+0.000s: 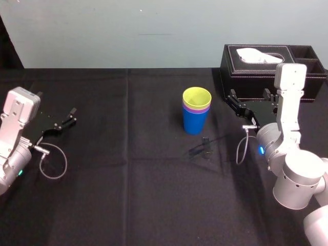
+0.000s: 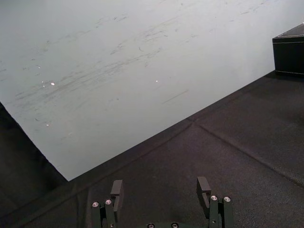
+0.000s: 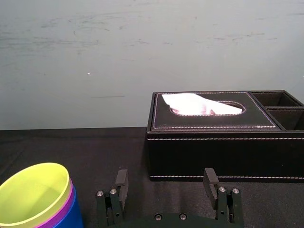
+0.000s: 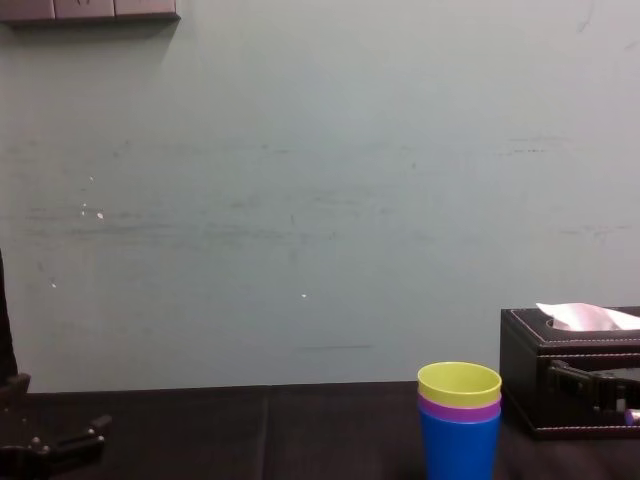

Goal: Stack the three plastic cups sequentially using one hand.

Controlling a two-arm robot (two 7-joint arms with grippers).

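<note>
from the head: black cloth surface [image 1: 128, 195] with a straight seam down its left half, backed by a pale grey-green wall [image 1: 128, 31]. upright near the middle, a little to the right: yellow-green cup [image 1: 197, 96] nested in purple cup [image 1: 196, 109], nested in blue cup [image 1: 195, 124], base on the cloth. black leather tissue box [image 1: 251, 77] at the far right, near the stack but apart from it, white tissue [image 1: 253, 54] poking from its slot. right pincer [image 1: 249, 97] low between stack and box, released, grasping nothing. left pincer [image 1: 68, 117] far left over bare cloth, well apart from the cups, likewise released.

from the left wrist: two dark fingers [image 2: 117, 190] spread above black cloth, scuffed wall beyond, a corner of the box at the edge.

from the right wrist: fingers spread with nothing between, box straight ahead and apart, two open compartments beside its tissue slot, stacked rims off to one side.

from the chest: stack side-on, rims stepped yellow-green over purple over blue, box to its right, pale plates [image 4: 90, 8] at the wall's upper left.
</note>
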